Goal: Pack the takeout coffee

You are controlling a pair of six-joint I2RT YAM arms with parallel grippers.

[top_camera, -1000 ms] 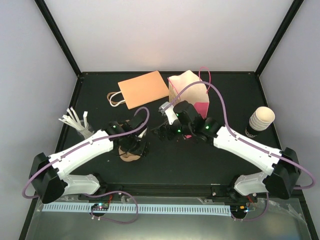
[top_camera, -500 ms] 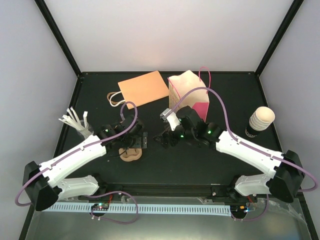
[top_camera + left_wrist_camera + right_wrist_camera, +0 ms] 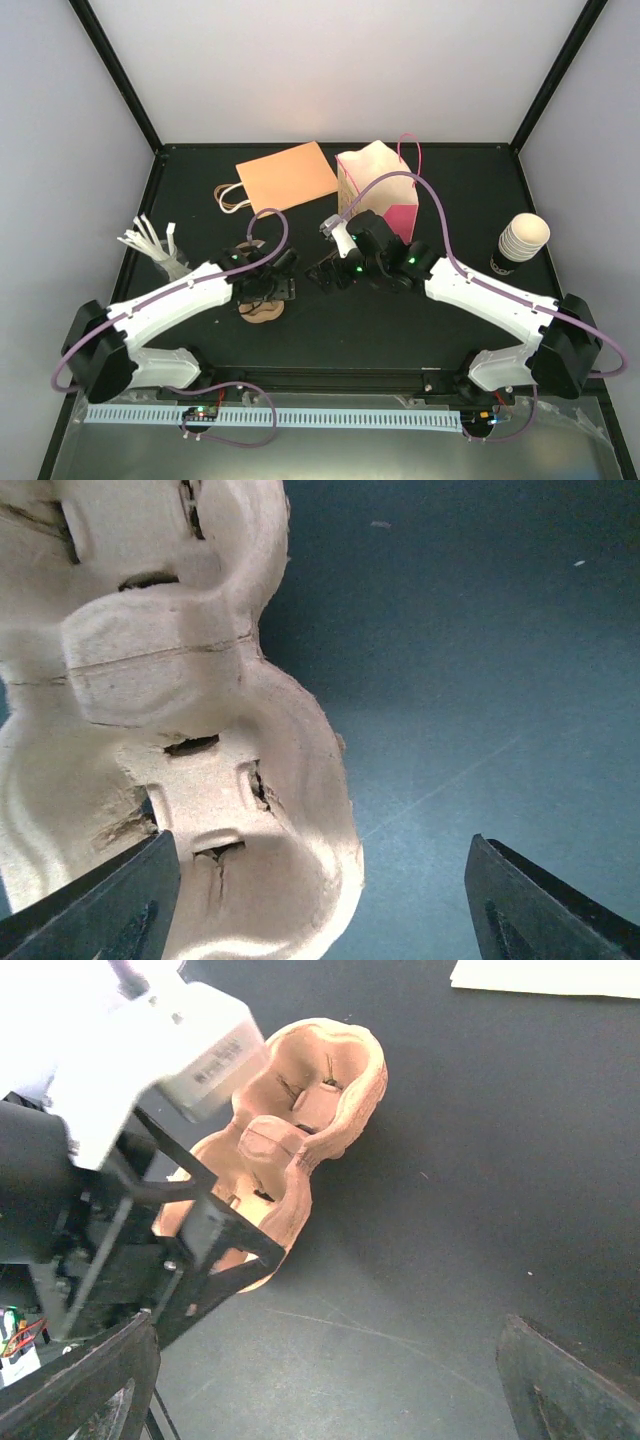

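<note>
Both sets of jaws spread wide, gripping nothing — left gripper (image 3: pixel 268 290) over the pulp carrier (image 3: pixel 262 313), right gripper (image 3: pixel 326 276) near it — takeout coffee (image 3: pixel 521 243) stands far right on the table (image 3: pixel 400 335), well apart from both.

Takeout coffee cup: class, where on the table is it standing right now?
In the top view, the takeout coffee cup stands near the right edge of the table, to the right of the pink bag, with open table between them.

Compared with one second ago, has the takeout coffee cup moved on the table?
No. The takeout coffee cup stands in the same spot near the table's right edge, just as far to the right of the pink bag.
</note>
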